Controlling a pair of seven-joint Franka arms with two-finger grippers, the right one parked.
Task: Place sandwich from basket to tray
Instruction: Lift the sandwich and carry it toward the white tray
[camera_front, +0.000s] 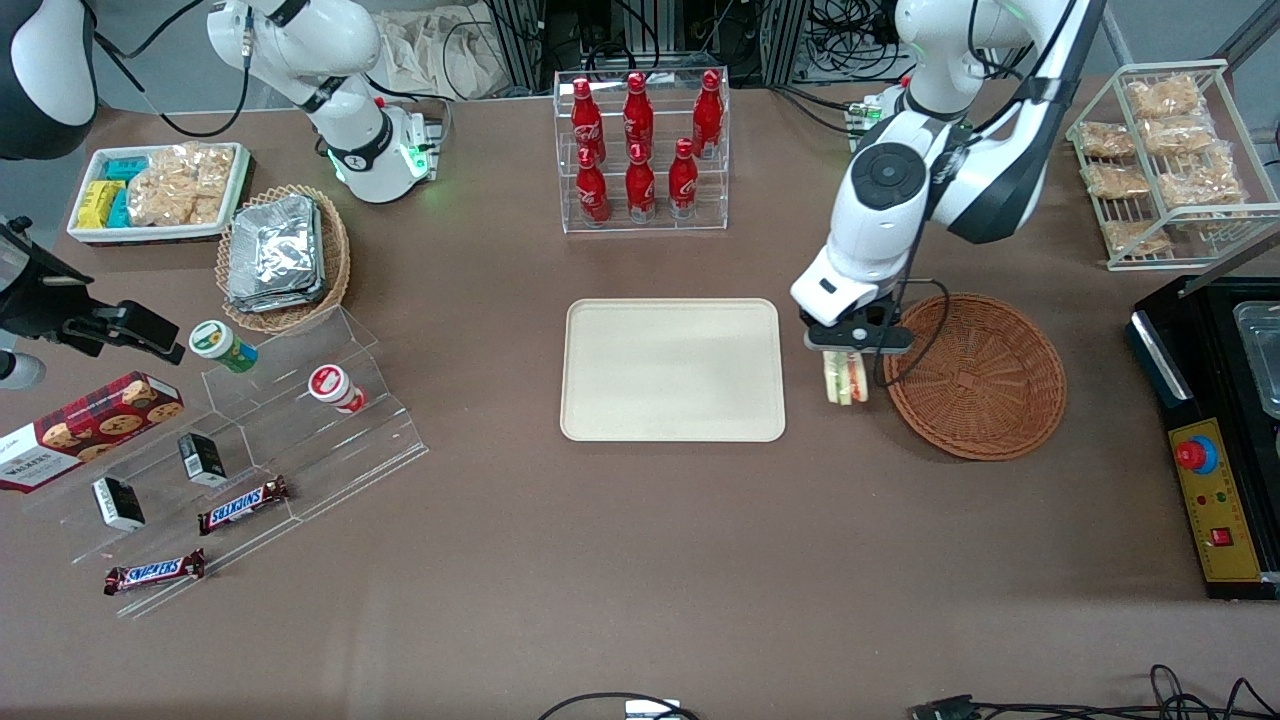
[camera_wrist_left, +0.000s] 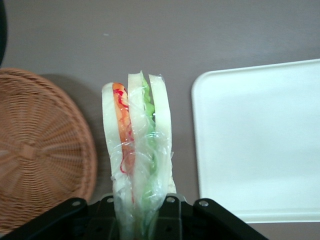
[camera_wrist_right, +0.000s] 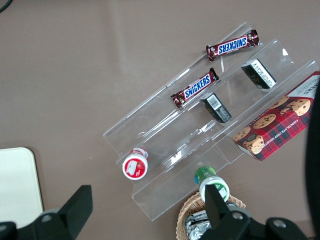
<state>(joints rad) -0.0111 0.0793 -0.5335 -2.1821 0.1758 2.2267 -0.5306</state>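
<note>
I have the hand (camera_front: 848, 352) clamped on the sandwich (camera_front: 846, 378), which hangs from it above the bare brown worktop (camera_front: 640, 560), in the gap between the tray (camera_front: 672, 369) and the basket (camera_front: 975, 375); the wedge is clear of both. From the wrist camera the sandwich (camera_wrist_left: 138, 150) stands up out of the hand (camera_wrist_left: 140, 220), its base pinched between the black fingers; the clear wrap is crinkled around pale bread slices with an orange and red layer on one side and a green layer on the other. In that same view the basket (camera_wrist_left: 40, 150) lies on one side of the wedge and the tray (camera_wrist_left: 260, 140) on the other, with brown worktop (camera_wrist_left: 150, 35) showing around the wedge.

The tray lies flat with nothing on it; the reddish-brown basket holds nothing either. Farther from the front camera than the tray stands a clear rack of red bottles (camera_front: 640, 140). Toward the working arm's end of the worktop is a white wire rack (camera_front: 1165, 165) with bagged snacks; toward the parked arm's end are a lighter wicker basket with foil packs (camera_front: 282, 255) and a clear stepped stand (camera_front: 260, 440) with Snickers bars (camera_front: 243, 505).
</note>
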